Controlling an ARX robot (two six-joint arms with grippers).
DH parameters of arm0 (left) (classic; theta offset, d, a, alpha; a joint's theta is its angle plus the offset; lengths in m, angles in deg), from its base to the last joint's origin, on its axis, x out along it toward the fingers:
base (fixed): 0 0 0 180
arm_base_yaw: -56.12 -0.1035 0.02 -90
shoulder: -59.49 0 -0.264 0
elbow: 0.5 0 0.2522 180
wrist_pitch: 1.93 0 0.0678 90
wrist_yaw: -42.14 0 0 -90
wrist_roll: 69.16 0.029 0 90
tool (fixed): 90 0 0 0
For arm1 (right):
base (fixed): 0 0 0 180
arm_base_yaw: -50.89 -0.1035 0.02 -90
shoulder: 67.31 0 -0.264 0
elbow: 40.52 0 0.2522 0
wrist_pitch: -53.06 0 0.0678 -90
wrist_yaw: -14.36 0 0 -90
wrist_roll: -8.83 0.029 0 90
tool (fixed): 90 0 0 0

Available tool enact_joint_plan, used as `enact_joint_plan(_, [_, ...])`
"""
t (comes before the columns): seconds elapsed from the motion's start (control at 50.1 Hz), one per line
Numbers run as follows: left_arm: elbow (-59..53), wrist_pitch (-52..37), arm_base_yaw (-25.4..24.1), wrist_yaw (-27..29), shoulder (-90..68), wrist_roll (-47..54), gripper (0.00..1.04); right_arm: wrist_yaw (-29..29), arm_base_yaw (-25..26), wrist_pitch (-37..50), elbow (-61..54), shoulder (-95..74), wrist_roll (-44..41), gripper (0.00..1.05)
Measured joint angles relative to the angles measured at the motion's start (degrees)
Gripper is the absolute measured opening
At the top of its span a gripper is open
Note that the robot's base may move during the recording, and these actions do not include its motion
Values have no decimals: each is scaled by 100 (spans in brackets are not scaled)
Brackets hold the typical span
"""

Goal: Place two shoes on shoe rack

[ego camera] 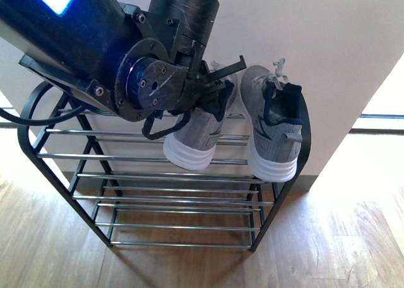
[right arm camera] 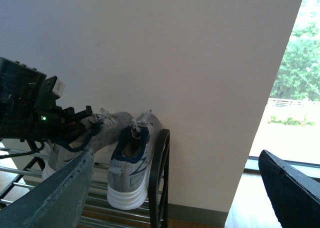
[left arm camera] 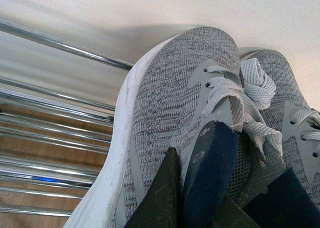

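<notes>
- Our left hand (ego camera: 218,89) clamps the collar of the held shoe (ego camera: 199,133), toe toward the back of the shoe rack (ego camera: 126,174).
- Our right hand (right arm camera: 176,155) gapes, well off the rack; the second shoe (ego camera: 271,130) sits racked.

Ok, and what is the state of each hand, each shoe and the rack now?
left hand: shut on the held shoe, at its collar.
right hand: open, holding nothing.
held shoe: upright over the top tier, gripped.
other shoe: upright on the top tier, untouched.
shoe rack: standing by the wall.
</notes>
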State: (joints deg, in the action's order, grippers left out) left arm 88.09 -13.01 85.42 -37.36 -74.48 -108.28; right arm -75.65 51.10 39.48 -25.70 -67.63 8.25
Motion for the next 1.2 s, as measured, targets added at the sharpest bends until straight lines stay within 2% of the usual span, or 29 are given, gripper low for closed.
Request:
enact_joint_plan(0.34, [-61,-297,81,238,-42,-323,2,0,0,0,0,0,2,95])
enact_joint_plan(0.519, [-149,-380,170,758,-42,-269,2,0,0,0,0,0,0,95])
enact_joint_plan(0.679, [-210,-166,326,879,-72,-269,2,0,0,0,0,0,0,95])
enact_joint_plan(0.799, [-208,162,339,555,-72,-516,2,0,0,0,0,0,0,95])
enact_joint_plan(1.079, [-212,-164,334,-63,-74,-507,2,0,0,0,0,0,0,95])
enact_joint_plan(1.119, [-212,-162,334,-109,-74,-511,6,0,0,0,0,0,0,95])
enact_joint_plan(1.199, [-214,-203,330,-260,-74,-553,22,0,0,0,0,0,0,95])
